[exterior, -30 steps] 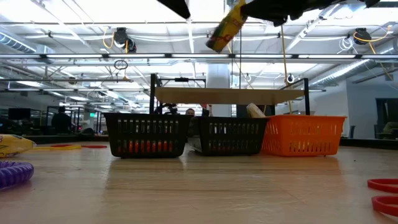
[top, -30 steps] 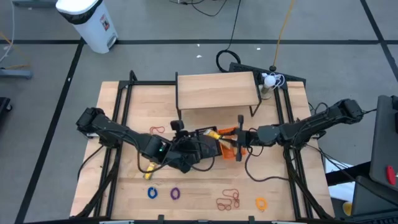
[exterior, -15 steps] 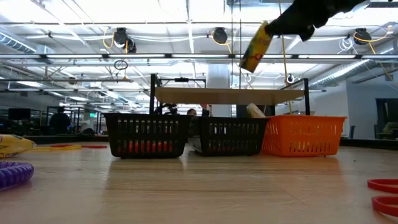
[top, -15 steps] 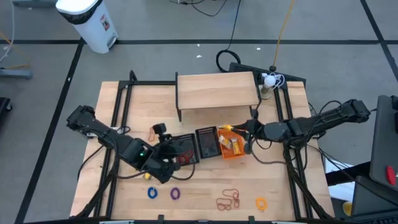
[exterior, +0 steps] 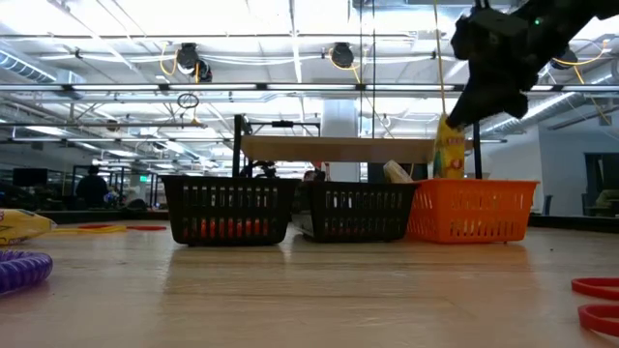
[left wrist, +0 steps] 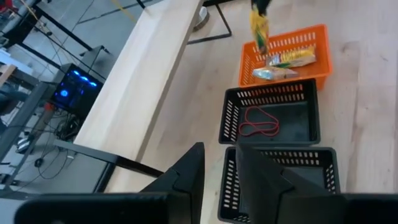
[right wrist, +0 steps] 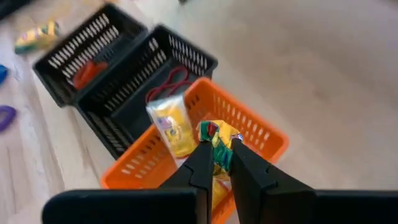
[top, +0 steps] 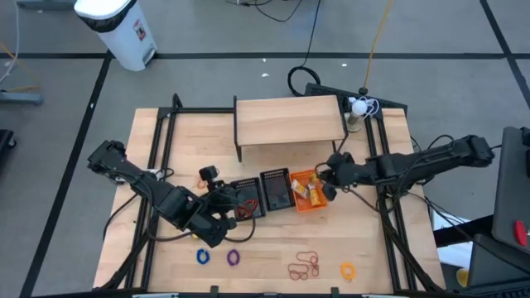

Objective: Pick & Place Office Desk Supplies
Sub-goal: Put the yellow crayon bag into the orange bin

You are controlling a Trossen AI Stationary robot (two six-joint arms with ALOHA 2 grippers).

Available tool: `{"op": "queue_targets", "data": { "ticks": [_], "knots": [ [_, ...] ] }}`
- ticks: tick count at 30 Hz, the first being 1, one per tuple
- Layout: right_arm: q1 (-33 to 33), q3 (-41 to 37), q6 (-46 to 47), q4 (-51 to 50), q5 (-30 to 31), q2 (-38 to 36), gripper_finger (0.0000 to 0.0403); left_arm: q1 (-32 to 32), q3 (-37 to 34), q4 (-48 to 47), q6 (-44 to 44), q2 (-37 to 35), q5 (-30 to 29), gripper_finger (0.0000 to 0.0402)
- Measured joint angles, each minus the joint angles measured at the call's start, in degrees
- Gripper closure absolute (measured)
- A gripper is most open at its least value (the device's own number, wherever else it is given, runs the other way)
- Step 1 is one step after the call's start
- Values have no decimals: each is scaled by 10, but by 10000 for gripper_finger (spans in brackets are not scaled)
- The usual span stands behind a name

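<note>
From above, the right gripper [top: 325, 187] hangs over the orange basket [top: 303, 192], just past 3 o'clock of table centre, its fingers pinched on a yellow packet [top: 315, 189]. The left gripper [top: 217, 217] waits at about 8 o'clock, by the black baskets [top: 252, 194]; blue, purple and yellow rings and red elastic loops [top: 304, 266] lie loose along the 6 o'clock edge. At table level the packet [exterior: 448, 155] dangles upright, its lower end dipping behind the orange basket's [exterior: 471, 210] rim. The left wrist camera shows that arm's own fingers [left wrist: 189, 174] a narrow gap apart with nothing between them, a red loop [left wrist: 258, 122] in the middle black basket, and two packets [left wrist: 281, 65] already in the orange one. The right wrist camera shows fingers [right wrist: 205, 158] pressed onto the packet's crimped top [right wrist: 219, 144]. The packet looks light, soft and crinkly, probably slippery; its sealed end seems the safest hold.
</note>
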Motion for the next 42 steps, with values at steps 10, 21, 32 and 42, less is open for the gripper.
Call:
{"op": "queue_targets", "data": {
  "ticks": [10, 21, 32, 42],
  "knots": [
    [20, 0, -47, 116, -17, 72, 263, 1, 0, 4, -50, 0, 1, 307],
    [45, 0, -31, 131, -5, 40, 161, 1, 0, 8, -61, 0, 9, 307],
    [115, 0, -201, 314, 14, 43, 178, 27, 0, -3, -37, 0, 204, 307],
    [238, 0, -273, 420, -16, 101, 179, -18, -30, -61, -177, 4, 298, 307]
  ]
}}
